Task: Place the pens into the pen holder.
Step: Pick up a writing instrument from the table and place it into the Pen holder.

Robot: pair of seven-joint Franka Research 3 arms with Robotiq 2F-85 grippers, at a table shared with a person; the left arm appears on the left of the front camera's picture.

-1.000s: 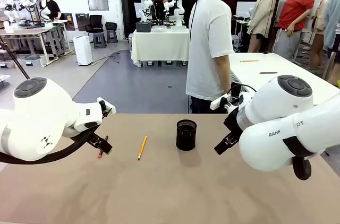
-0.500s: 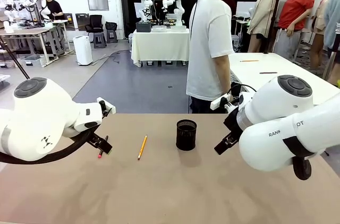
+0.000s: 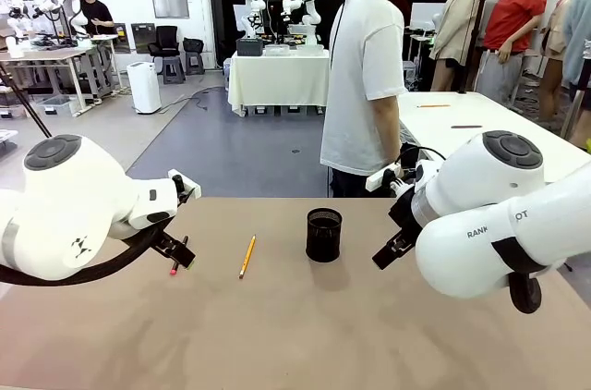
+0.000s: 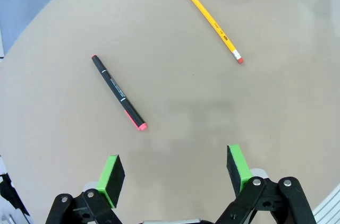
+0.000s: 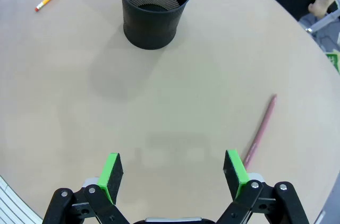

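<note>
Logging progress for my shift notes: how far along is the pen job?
Done: nothing, the pen holder looks empty. In hand: nothing, the left gripper and right gripper hang open over the table. Left to do: the yellow pencil, black pen and reddish pen, all lying on the table.

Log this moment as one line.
left claw: open, empty | right claw: open, empty | yellow pencil, black pen, reddish pen: on table | pen holder: upright, empty

Tan table (image 3: pixel 277 335); person (image 3: pixel 365 85) in white T-shirt standing at far edge.
</note>
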